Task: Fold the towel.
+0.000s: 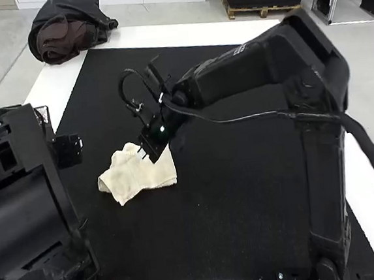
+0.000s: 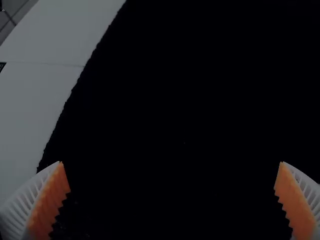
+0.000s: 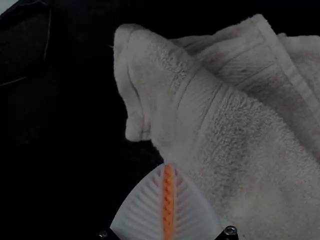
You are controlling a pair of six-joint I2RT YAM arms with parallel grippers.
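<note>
White table (image 1: 178, 34), covered for the most part by a black, matte, rectangular mat (image 1: 240, 220). Right arm, black and jointed, reaches across the middle of the mat; left arm, also black, at the near left. A dark bundle of black and brown fabric (image 1: 66, 32) sits by the table's far left corner.

Task item: cream terry towel with woven bands (image 1: 144, 176), on the mat, left of centre. Lies unevenly folded and rumpled, not flat; one corner points toward the near side. Right wrist view: a broad flap overlaps a further layer, hemmed edges exposed.

Right gripper (image 1: 142, 154): at the towel's far part. Its white ribbed fingers are narrow, brought together, orange pads meeting; tips beside a towel edge. Contact or grip on cloth: cannot tell.

Left gripper (image 1: 69, 150): over the mat's left side. White ribbed fingers wide apart, bare mat between the orange pads (image 2: 48, 202); holding nothing.
</note>
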